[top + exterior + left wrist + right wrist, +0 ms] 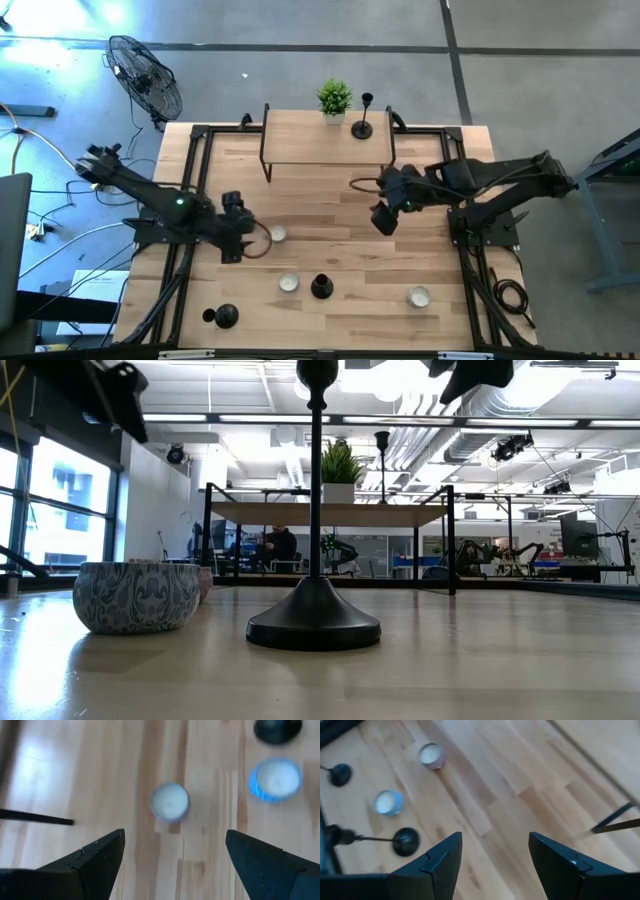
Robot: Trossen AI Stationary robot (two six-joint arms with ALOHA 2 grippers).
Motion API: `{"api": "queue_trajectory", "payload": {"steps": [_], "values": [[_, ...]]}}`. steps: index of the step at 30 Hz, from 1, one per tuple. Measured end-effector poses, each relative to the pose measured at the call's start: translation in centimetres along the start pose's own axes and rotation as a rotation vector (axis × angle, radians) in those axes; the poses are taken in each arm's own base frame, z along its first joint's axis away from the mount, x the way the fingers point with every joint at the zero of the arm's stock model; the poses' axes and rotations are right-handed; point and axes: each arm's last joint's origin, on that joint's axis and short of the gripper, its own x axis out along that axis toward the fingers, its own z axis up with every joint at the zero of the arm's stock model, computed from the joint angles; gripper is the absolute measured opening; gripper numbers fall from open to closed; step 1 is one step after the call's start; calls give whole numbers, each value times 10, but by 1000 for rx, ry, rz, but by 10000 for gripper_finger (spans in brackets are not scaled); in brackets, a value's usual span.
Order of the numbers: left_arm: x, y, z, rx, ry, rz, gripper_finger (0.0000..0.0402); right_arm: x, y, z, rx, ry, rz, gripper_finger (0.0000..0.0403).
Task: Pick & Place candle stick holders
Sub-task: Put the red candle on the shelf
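Note:
Three black candle stick holders show. One stands on its round base on the raised shelf (325, 140) at the far side (362, 128). One stands near the table's front middle (321, 287) (314, 622) (406, 841). One stands at the front left (225, 316) (340, 774). My left gripper (236, 240) (172, 837) hangs open above the table's left middle, beside a small white candle (277, 234) (170, 801). My right gripper (383, 218) (495, 837) hangs open above the table's right middle, nothing between its fingers.
A blue-walled candle (289, 283) (275, 779) sits just left of the middle holder, and another candle (418, 296) sits at the front right. A potted plant (334, 100) stands on the shelf. Black frame rails (185, 200) run along both table sides.

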Motion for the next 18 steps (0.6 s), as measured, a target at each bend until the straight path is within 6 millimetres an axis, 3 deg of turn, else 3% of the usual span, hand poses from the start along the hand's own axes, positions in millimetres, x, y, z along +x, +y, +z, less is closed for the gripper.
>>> {"api": "queue_trajectory", "payload": {"steps": [8, 18], "values": [[34, 8, 13, 13, 137, -56, 342, -10, 26, -18, 4, -48, 66, 224], [53, 23, 32, 17, 71, -113, 342, -23, 48, -39, -34, -132, 101, 224]]}}
